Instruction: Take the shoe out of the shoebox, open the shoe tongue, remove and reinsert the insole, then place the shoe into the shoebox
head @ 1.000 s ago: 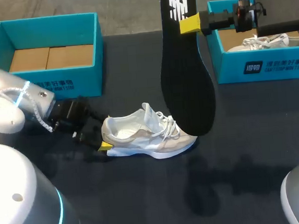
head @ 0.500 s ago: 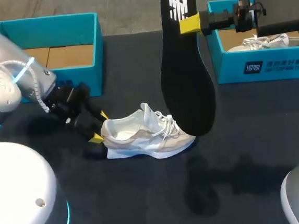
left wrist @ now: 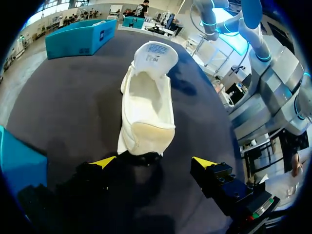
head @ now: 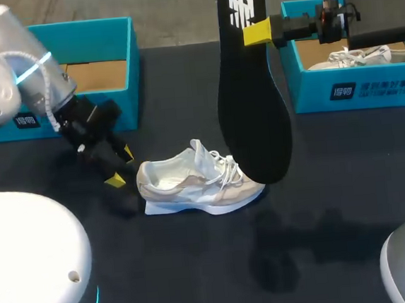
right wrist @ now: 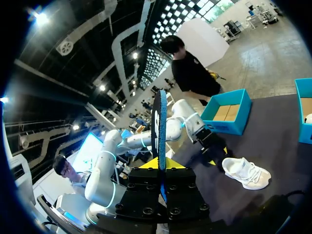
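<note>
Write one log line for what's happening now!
left claw: open, behind shoe heel | right claw: shut on insole, held upright | shoe: on table, insole out

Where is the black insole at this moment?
In the head view the black insole hangs upright, right of centre, clamped near its upper end by the right tool, with its lower end over the toe of the white shoe.
</note>
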You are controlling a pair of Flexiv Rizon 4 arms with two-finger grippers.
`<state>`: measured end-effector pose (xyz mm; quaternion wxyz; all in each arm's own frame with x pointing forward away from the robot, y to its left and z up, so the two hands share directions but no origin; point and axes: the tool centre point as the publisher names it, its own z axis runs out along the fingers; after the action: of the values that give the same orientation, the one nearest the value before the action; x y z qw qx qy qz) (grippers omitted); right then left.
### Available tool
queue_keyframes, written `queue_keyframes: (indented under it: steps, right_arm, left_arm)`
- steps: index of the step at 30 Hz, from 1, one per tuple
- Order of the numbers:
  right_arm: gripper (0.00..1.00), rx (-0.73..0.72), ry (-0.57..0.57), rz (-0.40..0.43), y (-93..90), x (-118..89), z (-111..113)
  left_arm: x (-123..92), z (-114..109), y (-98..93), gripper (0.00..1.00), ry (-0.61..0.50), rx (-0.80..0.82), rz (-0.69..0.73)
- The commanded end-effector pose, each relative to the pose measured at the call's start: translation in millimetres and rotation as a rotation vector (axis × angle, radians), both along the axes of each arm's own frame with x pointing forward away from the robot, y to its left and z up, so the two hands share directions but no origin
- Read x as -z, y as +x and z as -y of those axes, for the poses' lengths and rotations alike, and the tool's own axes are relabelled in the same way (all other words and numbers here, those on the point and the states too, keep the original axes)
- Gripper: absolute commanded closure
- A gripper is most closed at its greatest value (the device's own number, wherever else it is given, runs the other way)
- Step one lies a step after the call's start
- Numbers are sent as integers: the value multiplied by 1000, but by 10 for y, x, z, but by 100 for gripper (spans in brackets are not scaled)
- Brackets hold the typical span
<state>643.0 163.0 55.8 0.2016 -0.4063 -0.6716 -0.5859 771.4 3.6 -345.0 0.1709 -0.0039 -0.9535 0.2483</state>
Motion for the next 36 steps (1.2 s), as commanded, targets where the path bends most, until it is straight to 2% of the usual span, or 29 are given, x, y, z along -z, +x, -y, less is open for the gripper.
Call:
queue_keyframes:
  steps: [1,15,26,36]
  right_arm:
    - [100,1,-1,-1,16,3,-31]
    - [100,1,-1,-1,16,3,-31]
    - [100,1,-1,-1,16,3,-31]
    - [100,1,-1,-1,16,3,-31]
  left_arm:
    - [-190,44,-39,0,120,38,45]
    - [-598,208,-15,0,256,109,171]
    - [-724,372,-16,0,344,148,268]
    - [-801,491,-56,0,377,169,320]
